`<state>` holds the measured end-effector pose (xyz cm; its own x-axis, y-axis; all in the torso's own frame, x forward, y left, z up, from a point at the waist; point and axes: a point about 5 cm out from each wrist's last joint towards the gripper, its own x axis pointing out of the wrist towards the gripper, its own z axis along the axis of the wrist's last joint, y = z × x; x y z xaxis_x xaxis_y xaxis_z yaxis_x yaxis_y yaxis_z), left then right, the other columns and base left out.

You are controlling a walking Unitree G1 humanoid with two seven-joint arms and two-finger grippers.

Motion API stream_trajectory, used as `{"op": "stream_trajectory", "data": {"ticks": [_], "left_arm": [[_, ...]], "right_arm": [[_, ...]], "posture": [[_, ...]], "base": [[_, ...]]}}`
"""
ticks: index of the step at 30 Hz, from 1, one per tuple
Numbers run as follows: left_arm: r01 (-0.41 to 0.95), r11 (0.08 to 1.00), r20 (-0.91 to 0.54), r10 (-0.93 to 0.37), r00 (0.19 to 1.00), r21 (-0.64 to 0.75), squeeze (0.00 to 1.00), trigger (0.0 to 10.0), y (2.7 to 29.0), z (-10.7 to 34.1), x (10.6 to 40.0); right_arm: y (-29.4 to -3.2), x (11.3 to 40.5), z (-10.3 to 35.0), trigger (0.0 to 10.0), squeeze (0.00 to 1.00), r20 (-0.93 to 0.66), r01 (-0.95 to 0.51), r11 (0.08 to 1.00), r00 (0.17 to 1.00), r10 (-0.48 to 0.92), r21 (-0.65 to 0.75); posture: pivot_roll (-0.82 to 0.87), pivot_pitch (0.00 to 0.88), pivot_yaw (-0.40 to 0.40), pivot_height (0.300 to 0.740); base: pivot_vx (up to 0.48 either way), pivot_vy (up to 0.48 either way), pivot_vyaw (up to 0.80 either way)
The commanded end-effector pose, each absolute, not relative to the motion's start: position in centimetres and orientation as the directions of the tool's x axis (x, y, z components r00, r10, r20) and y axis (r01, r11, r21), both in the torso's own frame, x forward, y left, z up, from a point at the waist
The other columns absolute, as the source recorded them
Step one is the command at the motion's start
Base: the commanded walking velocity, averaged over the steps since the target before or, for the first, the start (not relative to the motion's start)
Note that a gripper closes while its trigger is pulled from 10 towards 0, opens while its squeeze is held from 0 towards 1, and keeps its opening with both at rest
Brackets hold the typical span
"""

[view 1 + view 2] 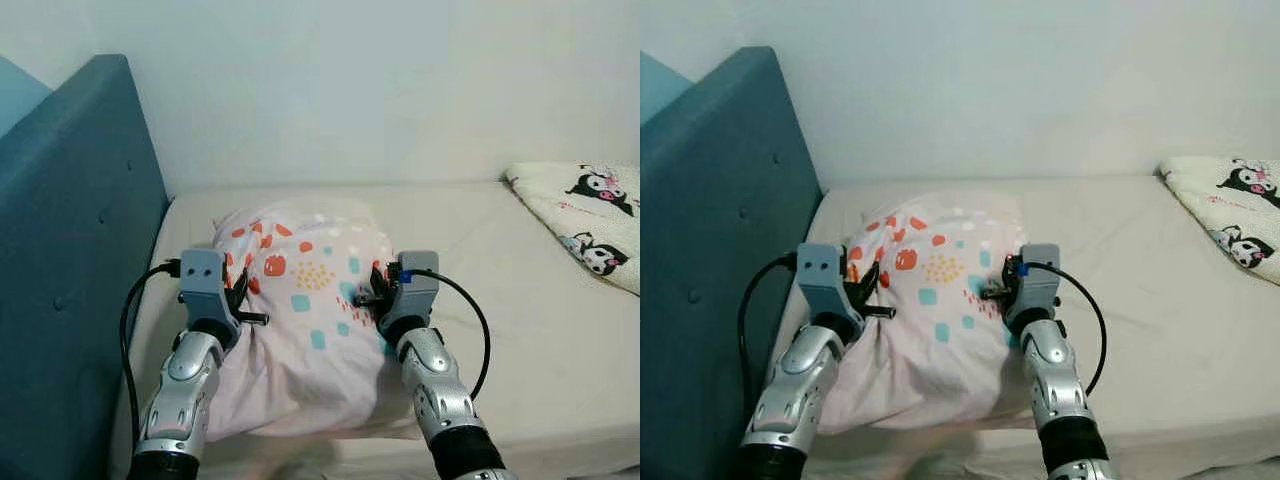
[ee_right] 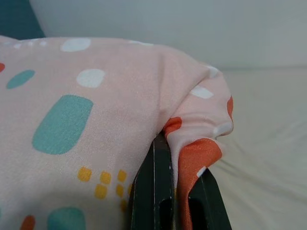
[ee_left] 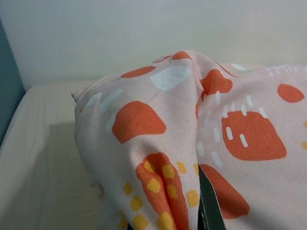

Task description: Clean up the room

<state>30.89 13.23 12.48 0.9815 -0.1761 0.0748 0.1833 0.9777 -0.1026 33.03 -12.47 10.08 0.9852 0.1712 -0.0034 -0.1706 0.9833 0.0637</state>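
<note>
Grippers, left [image 1: 243, 295] and right [image 1: 368, 293], pinch one pillow [image 1: 300, 310] on one bed [image 1: 520, 330].

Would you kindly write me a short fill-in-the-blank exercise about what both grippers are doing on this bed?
1. Both grippers pinch the patterned ____ between them.
2. The left gripper and right gripper grip its opposite ____.
3. The headboard on the robot's left is ____ in colour.
4. The cartoon blanket lies to the robot's ____.

Missing words: pillow; sides; blue; right

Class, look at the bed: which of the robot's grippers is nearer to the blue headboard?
Left. The left gripper pinches the pillow on the side facing the headboard; the right gripper grips the pillow's opposite side, toward the cartoon blanket.
</note>
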Motion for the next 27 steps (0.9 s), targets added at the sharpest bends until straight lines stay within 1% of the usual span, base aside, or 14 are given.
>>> {"op": "stream_trajectory", "data": {"ticks": [1,9,27], "left_arm": [[0.218,0.971,0.137,-0.204,0.969,-0.098,0.00,10.0,12.67,13.68,30.90],[0.215,0.970,0.134,-0.200,0.971,-0.111,0.00,10.0,12.73,13.65,30.94],[0.226,0.970,0.101,-0.217,0.971,-0.087,0.00,10.0,12.46,13.22,30.72]], "right_arm": [[-11.82,33.07,11.00,10.0,0.00,0.052,-0.191,0.981,0.981,0.189,0.023],[-12.50,33.05,10.91,10.0,0.00,0.049,-0.148,0.989,0.988,0.147,0.013],[-12.42,32.89,10.29,10.0,0.00,0.021,-0.121,0.993,0.992,0.121,-0.011]], "posture": [[0.04,0.000,-0.054,0.740],[0.04,0.000,-0.049,0.740],[0.05,0.000,-0.040,0.740]], "base": [[0.000,0.000,0.00],[0.000,0.000,0.00],[0.000,0.000,0.00]]}}
